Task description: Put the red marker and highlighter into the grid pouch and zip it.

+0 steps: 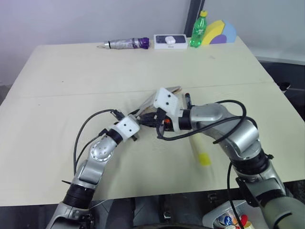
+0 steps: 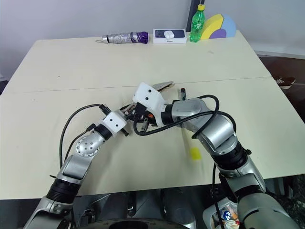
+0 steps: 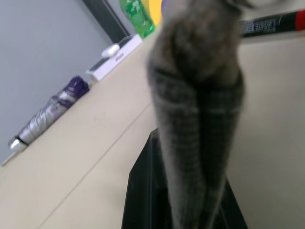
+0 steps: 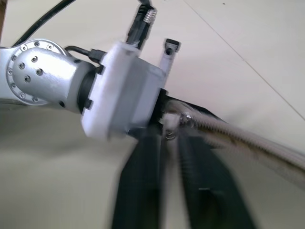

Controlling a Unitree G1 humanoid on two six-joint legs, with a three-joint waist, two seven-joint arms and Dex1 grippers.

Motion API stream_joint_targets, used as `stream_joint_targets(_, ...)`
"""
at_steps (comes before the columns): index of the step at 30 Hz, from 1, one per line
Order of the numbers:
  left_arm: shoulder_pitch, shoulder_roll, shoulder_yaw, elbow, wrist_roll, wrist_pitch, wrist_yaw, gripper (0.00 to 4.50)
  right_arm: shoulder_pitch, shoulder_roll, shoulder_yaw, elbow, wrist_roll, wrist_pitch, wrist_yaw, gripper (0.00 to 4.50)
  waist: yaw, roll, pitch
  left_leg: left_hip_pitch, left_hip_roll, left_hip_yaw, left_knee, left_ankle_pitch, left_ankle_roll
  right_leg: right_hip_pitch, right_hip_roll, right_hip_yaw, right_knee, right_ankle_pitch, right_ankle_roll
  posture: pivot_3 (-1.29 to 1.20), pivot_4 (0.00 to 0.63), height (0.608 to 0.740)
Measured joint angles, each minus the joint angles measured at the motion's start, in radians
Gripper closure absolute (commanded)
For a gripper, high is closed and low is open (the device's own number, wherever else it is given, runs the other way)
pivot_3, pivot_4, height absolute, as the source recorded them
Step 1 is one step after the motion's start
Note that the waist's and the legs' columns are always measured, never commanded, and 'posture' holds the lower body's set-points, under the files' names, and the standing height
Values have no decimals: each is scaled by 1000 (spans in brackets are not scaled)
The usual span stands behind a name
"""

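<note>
Left wrist view has the grid pouch (image 3: 200,119) rising as a narrow grey fabric strip with faint pale grid lines, pinched edge-on between the black fingers (image 3: 143,191) of the left claw (image 3: 183,210), which is clamped shut on it; the cloth bulges softly higher up. Beyond it the red marker (image 3: 271,26) lies flat on the pale counter (image 3: 86,167), a slim black printed barrel with a red end, its long axis crossing that of the pouch. From the head views, the pouch (image 2: 159,87) sits near the counter's middle, mostly hidden under both wrists, its long axis running from the left claw (image 2: 129,123) up and away towards the far right; the marker (image 2: 182,92) lies just beside its far end, pointing roughly towards the far edge. The right claw (image 4: 174,138) meets the pouch's zip edge, a ribbed metallic line, right beside the left claw; its blurred fingers stand slightly apart astride the edge, and whether they grip anything I cannot tell. A pale strip with a flat yellow patch at its end lies apart near the right forearm.
</note>
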Motion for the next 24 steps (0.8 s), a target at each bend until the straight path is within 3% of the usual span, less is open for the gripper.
stream_joint_targets(4, 15, 28, 14, -3, -44, 2, -34, 4500, 79, -107, -113, 42, -20, -21, -21, 382, 7, 0, 0, 0, 0, 0, 1, 0, 0, 1, 0, 0, 0, 0, 0, 0, 150, 740)
stream_joint_targets(11, 15, 88, 67, -4, -66, 6, -47, 4500, 150, -123, -298, 219, -75, 28, -183, 382, -5, 0, 0, 1, 0, 0, 1, 0, 0, 0, 1, 1, 0, 0, 0, 0, 150, 740)
stream_joint_targets(19, -1, 97, 76, 17, -61, 3, -42, 4500, 173, 56, -361, 374, -90, 50, -345, 382, -2, 0, 0, 0, 0, 1, 1, 0, 0, 0, 1, 1, 0, 0, 0, 0, 150, 740)
stream_joint_targets(22, -3, 83, 71, 21, -55, 3, -36, 4500, 174, 102, -355, 410, -95, 42, -375, 1273, -2, 0, 0, 0, 0, 1, 1, 0, 0, 0, 1, 1, 0, 0, 0, 0, 150, 740)
stream_joint_targets(24, -3, 74, 68, 25, -53, 4, -35, 4500, 174, 100, -343, 414, -107, 23, -383, 2279, -2, 0, 0, 0, 0, 1, 1, 0, 0, 0, 1, 1, 0, 0, 0, 0, 150, 740)
